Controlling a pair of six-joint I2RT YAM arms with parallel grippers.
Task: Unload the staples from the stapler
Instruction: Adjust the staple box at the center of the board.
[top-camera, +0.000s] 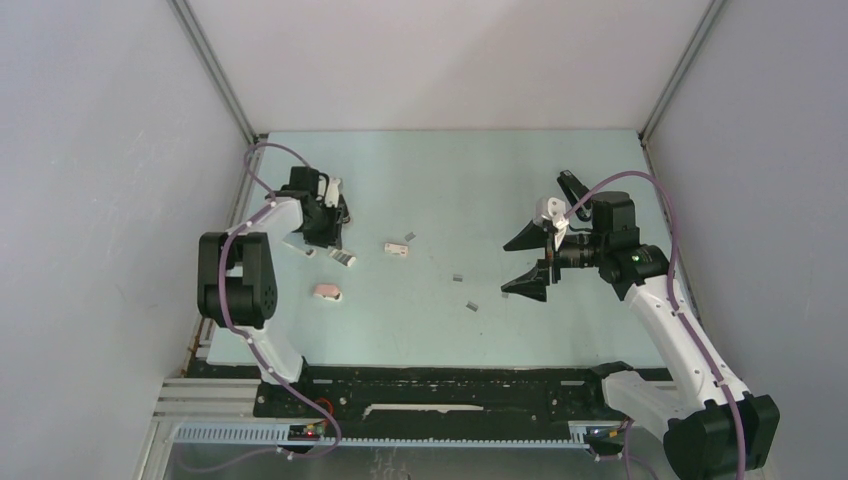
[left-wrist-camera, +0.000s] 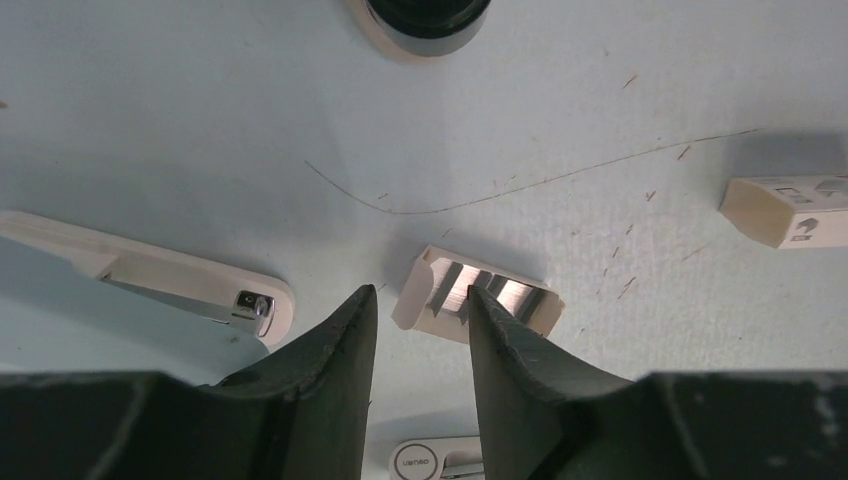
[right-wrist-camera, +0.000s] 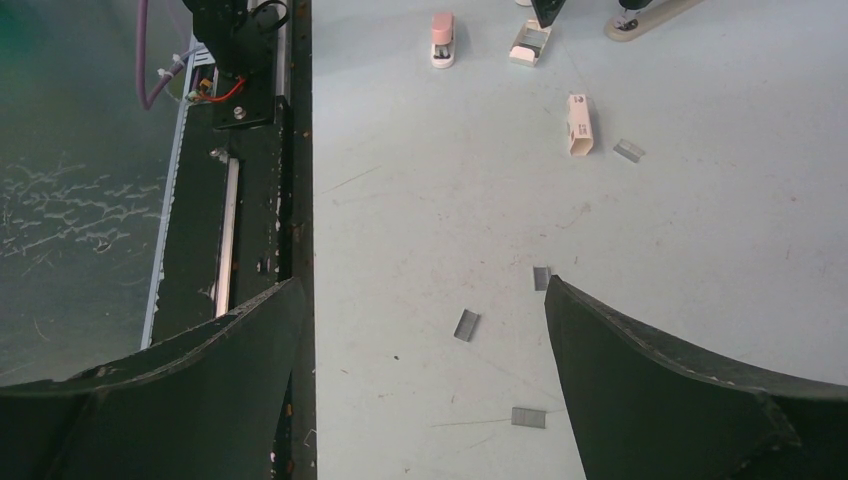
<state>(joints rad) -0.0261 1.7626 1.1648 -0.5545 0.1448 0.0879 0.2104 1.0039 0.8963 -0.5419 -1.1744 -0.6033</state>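
From above, the left gripper (top-camera: 322, 222) sits at the far left of the tabletop (top-camera: 500, 170), with the pale-bodied stapler (top-camera: 298, 247) just left of it. Loose staples (top-camera: 471, 306) lie mid-table. The right gripper (top-camera: 532, 262) is spread wide and holds nothing.

In the left wrist view, the fingers (left-wrist-camera: 335, 350) stand half apart with nothing pinched. They bracket the left end of a cream tray (left-wrist-camera: 413, 298) that holds more strips. Centre on that end, then squeeze gently so the tray doesn't skid.

The right wrist view shows scattered strips below.
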